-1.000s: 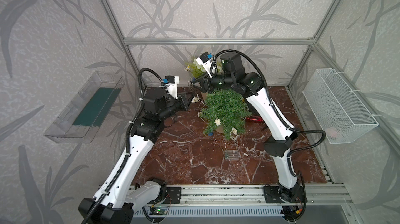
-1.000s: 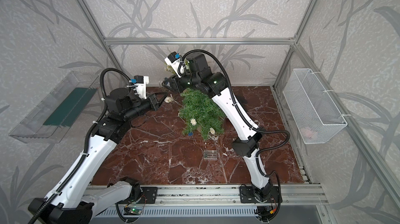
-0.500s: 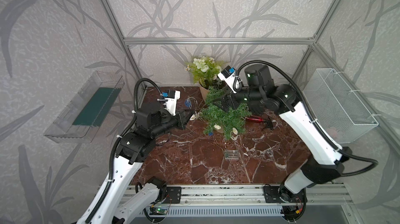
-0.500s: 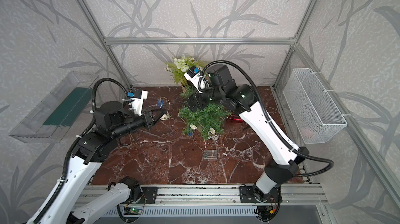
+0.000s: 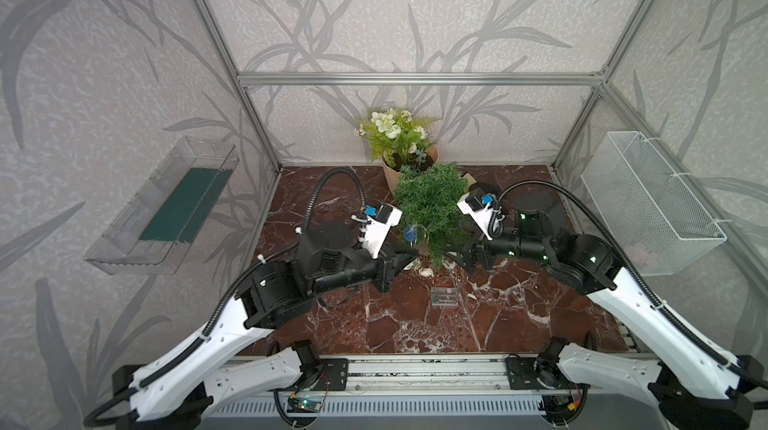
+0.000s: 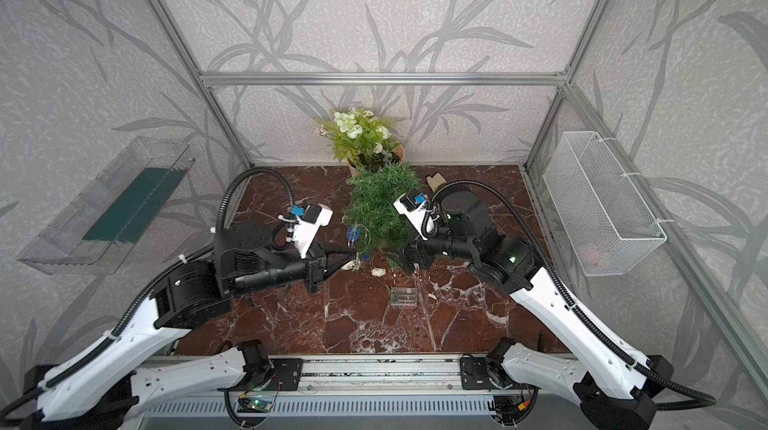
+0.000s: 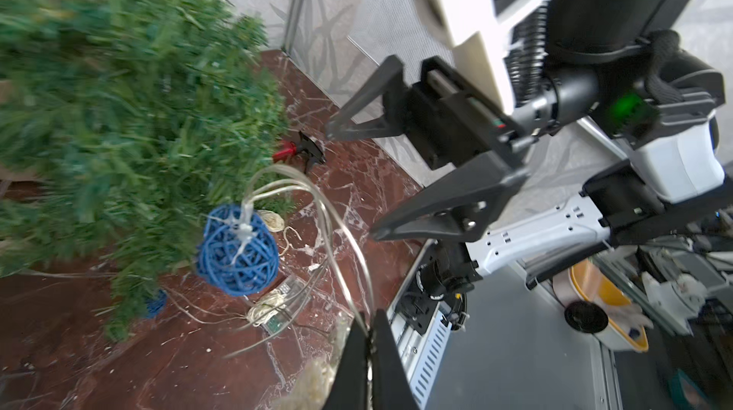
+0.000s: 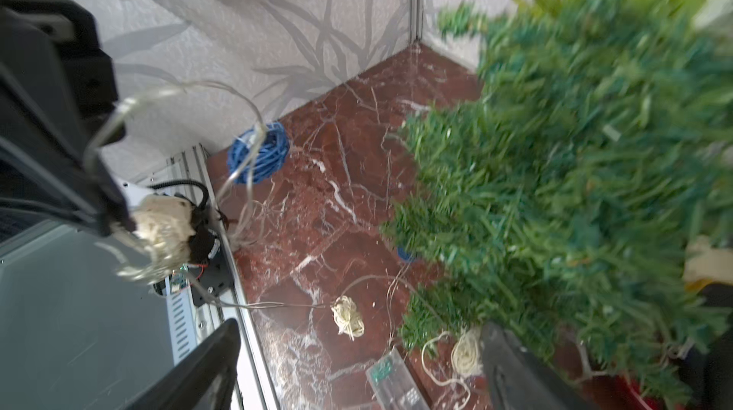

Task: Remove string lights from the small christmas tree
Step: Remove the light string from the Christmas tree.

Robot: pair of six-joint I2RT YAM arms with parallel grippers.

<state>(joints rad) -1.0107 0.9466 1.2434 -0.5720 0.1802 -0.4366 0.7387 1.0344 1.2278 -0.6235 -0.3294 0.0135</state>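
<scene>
The small artificial Christmas tree of dense dark-green needles (image 5: 430, 207) stands toward twelve o'clock on the red-brown marble tabletop (image 5: 374, 324). The string lights (image 7: 237, 255) are a thin pale wire with woven balls, looping off the tree's eight o'clock side; a blue woven ball (image 5: 410, 233) dangles by the branches and the clear rectangular battery box (image 5: 444, 297) lies at the tree's six o'clock. At seven o'clock the left gripper (image 7: 369, 338) has its jaws pressed together on that wire beside a cream woven ball (image 8: 162, 225) — the right gripper (image 7: 351, 182), at five o'clock, gapes wide with nothing between its jaws
</scene>
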